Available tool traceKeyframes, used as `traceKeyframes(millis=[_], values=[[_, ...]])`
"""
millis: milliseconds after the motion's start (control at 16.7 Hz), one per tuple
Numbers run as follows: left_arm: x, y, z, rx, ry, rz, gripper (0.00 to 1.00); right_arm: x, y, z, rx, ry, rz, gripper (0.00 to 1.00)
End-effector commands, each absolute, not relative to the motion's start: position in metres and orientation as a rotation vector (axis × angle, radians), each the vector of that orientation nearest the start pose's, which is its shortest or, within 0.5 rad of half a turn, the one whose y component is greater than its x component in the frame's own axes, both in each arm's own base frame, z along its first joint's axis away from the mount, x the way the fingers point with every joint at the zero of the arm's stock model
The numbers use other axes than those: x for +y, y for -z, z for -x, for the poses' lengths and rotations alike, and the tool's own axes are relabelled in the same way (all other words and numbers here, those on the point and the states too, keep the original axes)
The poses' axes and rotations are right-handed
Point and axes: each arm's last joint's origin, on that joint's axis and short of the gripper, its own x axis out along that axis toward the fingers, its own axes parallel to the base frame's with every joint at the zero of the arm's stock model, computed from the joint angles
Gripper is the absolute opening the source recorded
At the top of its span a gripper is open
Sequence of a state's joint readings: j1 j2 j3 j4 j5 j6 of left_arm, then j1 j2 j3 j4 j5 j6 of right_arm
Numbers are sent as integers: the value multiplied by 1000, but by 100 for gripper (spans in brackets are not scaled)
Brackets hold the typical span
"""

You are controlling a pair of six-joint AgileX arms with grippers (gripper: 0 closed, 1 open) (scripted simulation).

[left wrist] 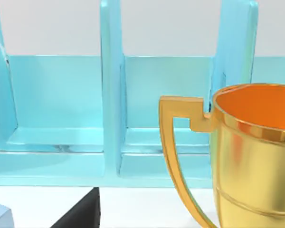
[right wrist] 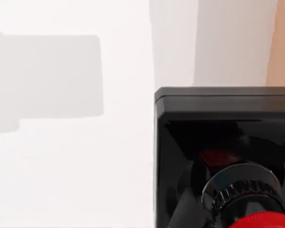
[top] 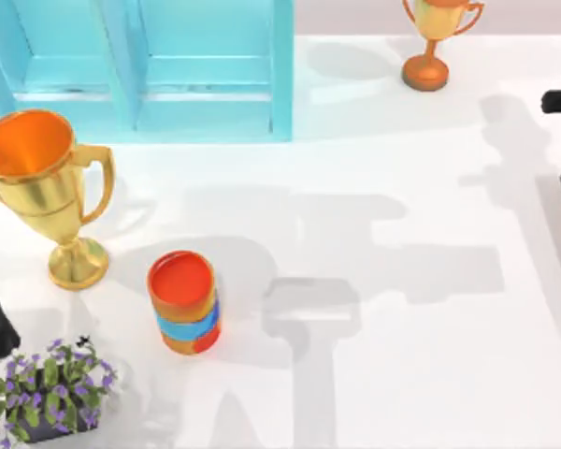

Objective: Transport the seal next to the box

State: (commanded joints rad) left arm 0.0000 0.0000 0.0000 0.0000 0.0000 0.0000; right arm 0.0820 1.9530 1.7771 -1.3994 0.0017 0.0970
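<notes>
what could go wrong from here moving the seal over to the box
1. The seal sits close under the right wrist camera and the right arm is at the table's right edge, far from the blue box; a loose hold could drop it on the way.
2. The orange can and the large gold trophy stand near the box, so a low carry might knock them over.

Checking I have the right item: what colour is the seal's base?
Black, glossy, on the seal; clearest in the right wrist view.
</notes>
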Motion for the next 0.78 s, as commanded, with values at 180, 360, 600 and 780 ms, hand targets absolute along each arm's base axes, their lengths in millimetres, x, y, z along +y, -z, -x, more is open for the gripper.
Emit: traceKeyframes(millis=[180,360,600,780], values=[[-1,-160,-106,0,0,0,100,35,-239,-373,1576,7,-7,0],[-1,-160,-106,0,0,0,100,35,-227,-372,1576,8,-8,0],[-1,-160,-106,0,0,0,100,35,-227,-372,1576,8,-8,8],[-1,-160,-106,0,0,0,100,35,-227,-372,1576,8,-8,30]])
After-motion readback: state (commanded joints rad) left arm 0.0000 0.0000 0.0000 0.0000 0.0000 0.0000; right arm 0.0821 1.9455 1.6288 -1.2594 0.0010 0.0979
